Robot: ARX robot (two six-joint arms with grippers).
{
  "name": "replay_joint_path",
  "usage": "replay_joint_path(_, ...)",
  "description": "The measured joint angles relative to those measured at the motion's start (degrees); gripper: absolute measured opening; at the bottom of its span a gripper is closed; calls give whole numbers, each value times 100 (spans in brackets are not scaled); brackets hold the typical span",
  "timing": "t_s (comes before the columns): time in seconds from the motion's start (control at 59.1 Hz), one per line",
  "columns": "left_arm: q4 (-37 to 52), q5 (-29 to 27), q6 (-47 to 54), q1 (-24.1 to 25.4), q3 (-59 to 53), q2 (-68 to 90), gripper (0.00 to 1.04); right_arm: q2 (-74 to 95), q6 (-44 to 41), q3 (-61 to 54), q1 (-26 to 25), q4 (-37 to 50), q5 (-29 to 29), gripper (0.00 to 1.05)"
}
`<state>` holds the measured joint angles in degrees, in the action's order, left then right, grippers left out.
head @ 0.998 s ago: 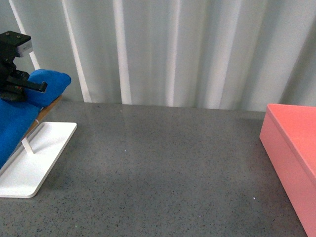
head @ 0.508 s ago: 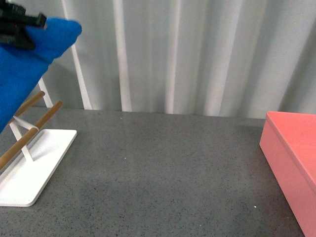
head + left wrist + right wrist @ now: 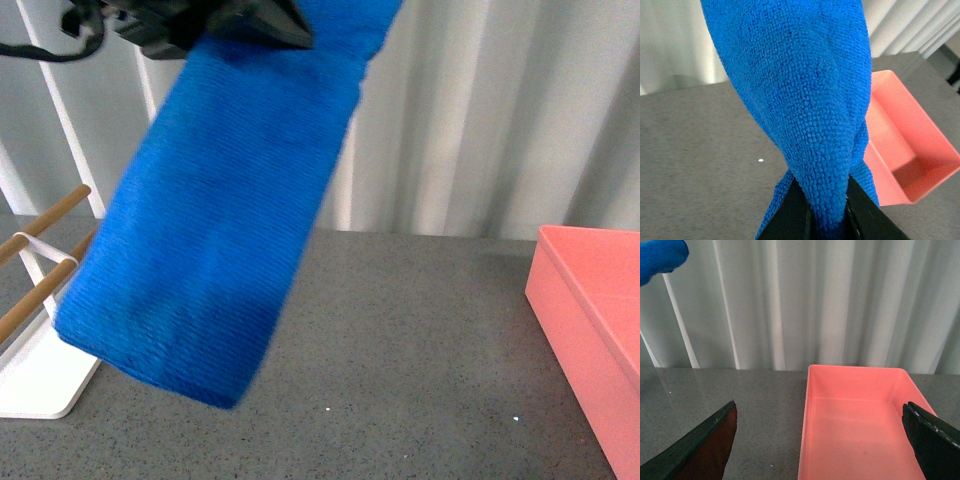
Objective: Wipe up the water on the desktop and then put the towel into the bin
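While your left gripper (image 3: 826, 217) pinches the towel (image 3: 220, 220) aloft, lower it flat onto the desktop (image 3: 420, 380) before wiping; your right gripper (image 3: 819, 410) sits wide and empty

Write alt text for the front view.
A long blue towel hangs slanted from the left end effector at the top, over the speckled grey desktop. A white tray with two wooden rods sits at the left edge, a salmon-pink bin at the right.

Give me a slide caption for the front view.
Left gripper holds the towel hanging above the desktop, bin to its right.
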<state>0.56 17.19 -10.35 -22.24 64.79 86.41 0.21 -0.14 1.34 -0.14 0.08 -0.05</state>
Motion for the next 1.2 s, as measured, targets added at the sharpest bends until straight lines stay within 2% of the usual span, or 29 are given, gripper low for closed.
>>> replay_joint_path(0.203,601,-68,-691,-654,-372,2,6,0,0,0,0,0,0,98)
replay_joint_path(0.338,826,-96,-898,-833,-437,72,6,4,13,2,-4,-7,-33,98)
replay_joint_path(0.406,857,-170,-911,-861,-437,138,6,391,380,186,-417,-393,-1222,98)
replay_joint_path(0.474,872,-201,-933,-870,-437,195,6,1176,673,459,-970,20,-2293,98)
replay_joint_path(0.541,887,-208,-935,-876,-437,210,6,2039,831,920,-1388,824,-2935,98)
replay_joint_path(0.626,920,-269,-946,-876,-439,216,6,3008,942,1510,-1480,1681,-3230,98)
replay_joint_path(0.761,962,-313,-968,-868,-439,216,6,4653,1097,2227,-1051,2417,-3585,98)
replay_joint_path(0.948,990,-339,-1078,-870,-439,219,6,6461,1141,2365,-9,2994,-3366,98)
replay_joint_path(1.066,1001,-374,-1143,-870,-435,219,6,6979,1023,2358,649,3438,-3316,98)
replay_joint_path(1.201,1001,-367,-1252,-898,-431,223,6,7353,925,2367,1062,3727,-3486,98)
